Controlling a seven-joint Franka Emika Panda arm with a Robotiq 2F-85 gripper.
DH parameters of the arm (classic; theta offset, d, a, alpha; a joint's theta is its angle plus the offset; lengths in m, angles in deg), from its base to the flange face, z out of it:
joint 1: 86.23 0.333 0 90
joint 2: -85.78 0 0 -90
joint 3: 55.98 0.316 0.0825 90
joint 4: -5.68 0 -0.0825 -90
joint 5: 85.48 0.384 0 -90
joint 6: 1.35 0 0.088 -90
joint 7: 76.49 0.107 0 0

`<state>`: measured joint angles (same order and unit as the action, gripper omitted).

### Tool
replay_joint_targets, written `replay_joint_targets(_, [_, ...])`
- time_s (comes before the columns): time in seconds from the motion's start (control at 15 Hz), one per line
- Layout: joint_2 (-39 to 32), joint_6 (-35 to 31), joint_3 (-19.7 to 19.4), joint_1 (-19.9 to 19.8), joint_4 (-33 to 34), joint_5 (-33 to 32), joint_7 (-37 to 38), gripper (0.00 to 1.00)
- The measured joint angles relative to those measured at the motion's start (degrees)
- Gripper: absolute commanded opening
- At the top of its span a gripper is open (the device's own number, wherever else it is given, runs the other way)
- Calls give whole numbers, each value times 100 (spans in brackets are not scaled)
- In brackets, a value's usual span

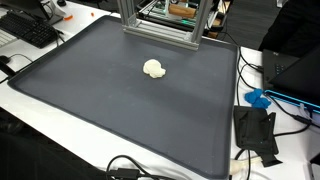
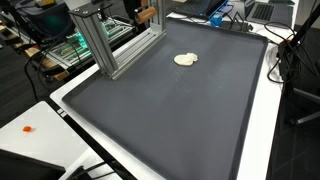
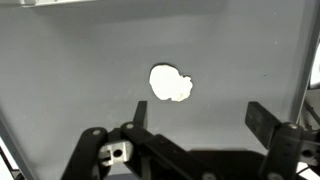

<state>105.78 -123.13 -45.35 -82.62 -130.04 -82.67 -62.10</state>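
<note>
Wrist view looked straight down on a cream-white lump (image 3: 170, 83), lobed and soft-edged, too small to identify more closely. It lay flat on the dark grey mat (image 3: 60, 70), a little ahead of the gripper (image 3: 198, 112). The gripper's two fingers (image 3: 138, 112) stood spread wide with nothing between them, hanging above the mat and touching nothing. In both exterior views the lump (image 1: 155, 69) (image 2: 186, 60) sat alone toward the far middle of the mat, apart from the aluminium frame (image 1: 160, 22) (image 2: 105, 40) at the mat's edge. That open spot probably left room on every side of it. The arm itself did not appear in either exterior view. A keyboard (image 1: 35, 33) sat off the mat on the white table (image 1: 40, 130).
</note>
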Motion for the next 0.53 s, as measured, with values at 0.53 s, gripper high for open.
replay_joint_targets(0.53, [-822,-507,-56,-36,169,-148,243,100])
